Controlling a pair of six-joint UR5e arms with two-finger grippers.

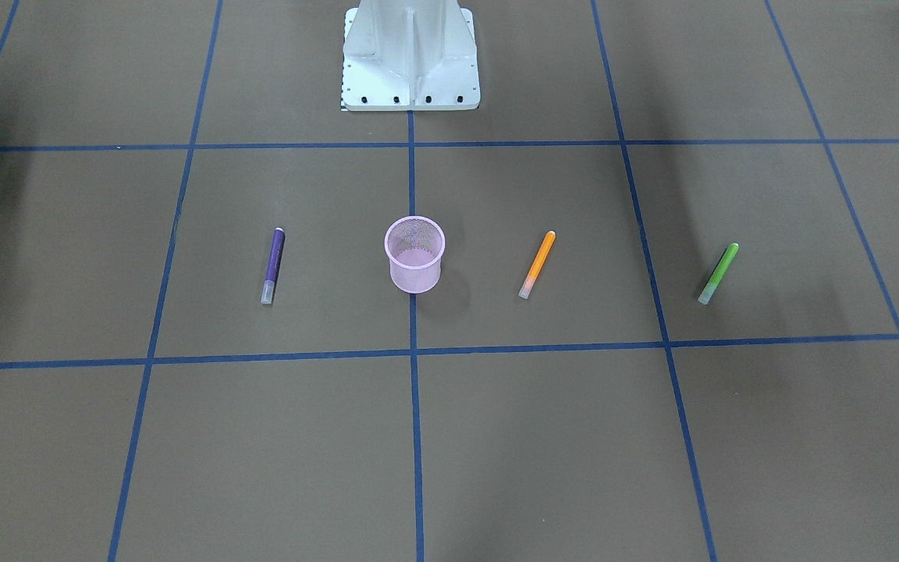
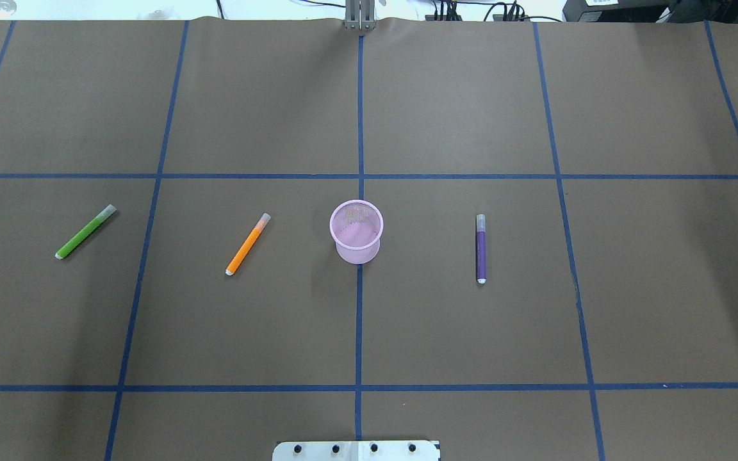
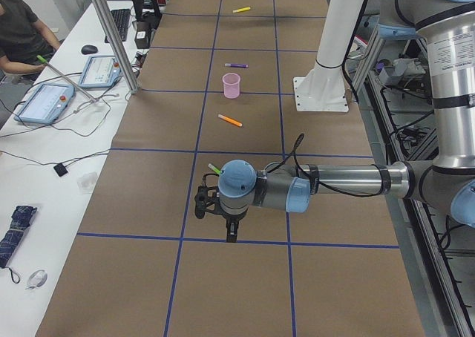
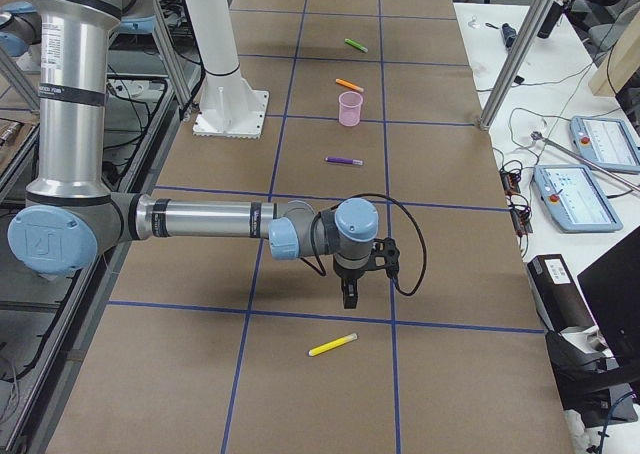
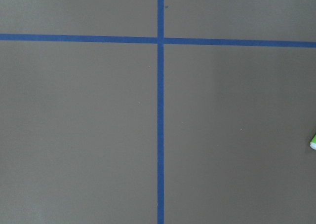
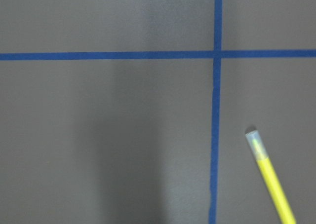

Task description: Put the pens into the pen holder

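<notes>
The pink mesh pen holder (image 1: 414,257) stands upright at the table's middle (image 2: 356,234). The purple pen (image 2: 481,248) lies to its right, and the orange pen (image 2: 248,244) and green pen (image 2: 85,232) lie to its left. The yellow pen (image 4: 333,345) lies far out on the right end and shows in the right wrist view (image 6: 271,182). My left gripper (image 3: 231,229) hangs above the table past the green pen (image 3: 214,168). My right gripper (image 4: 347,296) hangs just short of the yellow pen. I cannot tell whether either gripper is open or shut.
The robot's white base (image 1: 410,55) stands behind the holder. Blue tape lines grid the brown table cover. Aluminium posts (image 3: 111,33) and side benches with tablets (image 4: 575,196) flank the table. A person (image 3: 18,33) sits at the far bench.
</notes>
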